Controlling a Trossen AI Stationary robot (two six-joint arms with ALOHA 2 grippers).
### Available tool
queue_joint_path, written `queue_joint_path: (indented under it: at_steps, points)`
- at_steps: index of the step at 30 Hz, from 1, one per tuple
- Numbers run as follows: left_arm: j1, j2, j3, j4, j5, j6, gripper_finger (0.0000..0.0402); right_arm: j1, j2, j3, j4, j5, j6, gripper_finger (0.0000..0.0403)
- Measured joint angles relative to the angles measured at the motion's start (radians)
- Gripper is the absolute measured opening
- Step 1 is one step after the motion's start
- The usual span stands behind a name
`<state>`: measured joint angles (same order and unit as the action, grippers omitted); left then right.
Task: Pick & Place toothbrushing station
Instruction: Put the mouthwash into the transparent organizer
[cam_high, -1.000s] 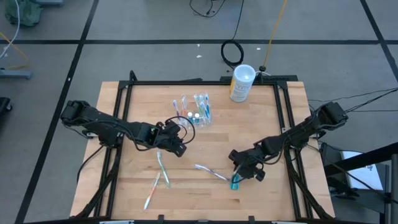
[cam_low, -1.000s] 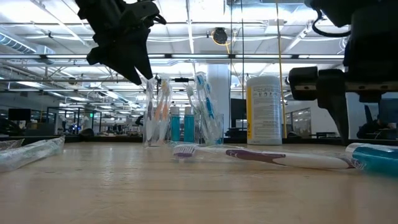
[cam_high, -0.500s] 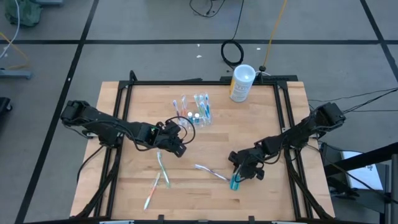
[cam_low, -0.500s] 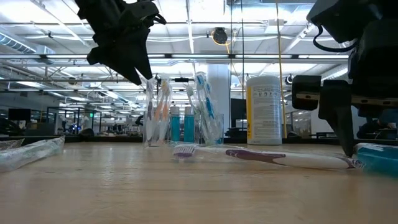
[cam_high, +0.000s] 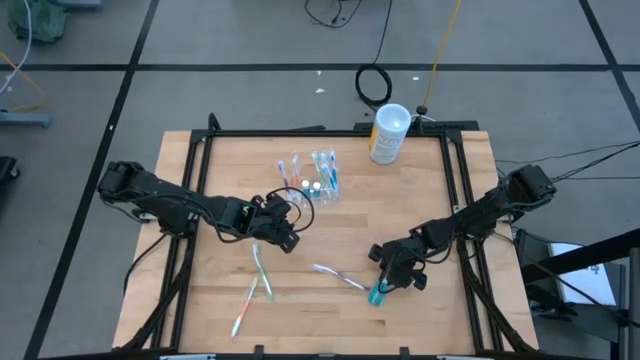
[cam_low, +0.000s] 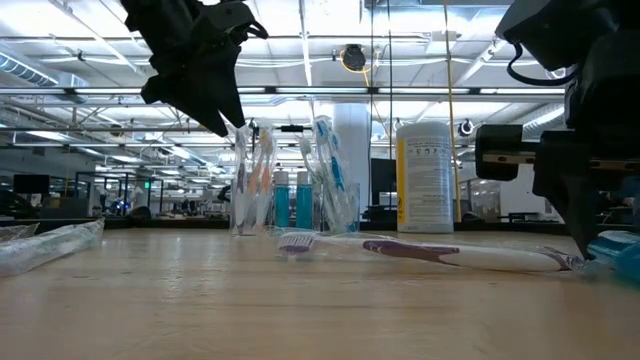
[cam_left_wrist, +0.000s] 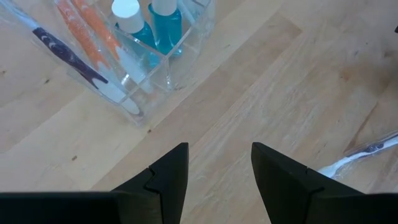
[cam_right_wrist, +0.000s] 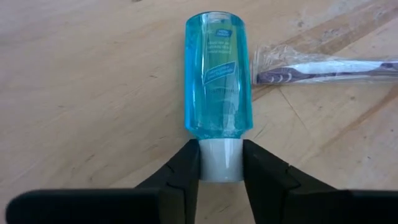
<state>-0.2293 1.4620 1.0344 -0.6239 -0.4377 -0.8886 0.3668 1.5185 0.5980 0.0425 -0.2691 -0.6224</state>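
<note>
Overhead and close views of a wooden table (cam_high: 220, 290) with 2 dark arms. The right gripper (cam_high: 385, 281), lower right of centre in the high view, is down at the table over a small teal bottle that lies flat on the wood; in the right wrist view its 2 fingers (cam_right_wrist: 186, 171) are drawn in against either side of the bottle's white cap (cam_right_wrist: 219, 160), narrowly parted and touching it, with the teal body pointing away toward the frame's top. A wrapped purple toothbrush (cam_right_wrist: 323, 68) lies just beside the bottle, at the upper right of that view; in the high view it runs left from the bottle at lower centre.

The left gripper (cam_high: 285, 230), left of centre in the high view, hangs above the table with its fingers (cam_left_wrist: 168, 174) clearly apart and nothing between them. Just beyond it, in the upper centre of the high view, stands the clear holder (cam_high: 312, 180), divided into compartments that hold 2 teal white-capped bottles (cam_left_wrist: 146, 25) and several upright toothbrushes (cam_low: 325, 170).

2 more loose toothbrushes (cam_high: 255, 285) lie at the lower left of the high view. A white canister (cam_high: 388, 133) with a yellowish label stands at the table's far edge, upper right of centre, well apart from the holder
</note>
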Motion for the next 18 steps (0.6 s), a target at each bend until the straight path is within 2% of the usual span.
queue_joint_path:
  at_steps: [4,6,12,15,18]
  points:
    - [0.0,0.0,0.0,0.0,0.0,0.0,0.0182,0.0,-0.009,-0.001,0.002,0.012,0.001,0.0097]
    - [0.0,0.0,0.0,0.0,-0.002,0.0,0.0182,0.001,-0.024,-0.003,0.007,0.051,-0.001,0.0103]
    - [0.0,0.0,0.0,0.03,-0.01,0.029,0.0182,0.002,-0.092,-0.003,0.033,0.287,-0.158,0.0091]
    - [0.0,0.0,0.0,0.105,-0.01,0.079,0.0182,0.001,-0.136,-0.003,0.032,0.444,-0.269,0.0089]
    - [0.0,0.0,0.0,0.207,-0.01,0.153,0.0182,-0.004,-0.176,-0.002,0.047,0.548,-0.411,0.0095]
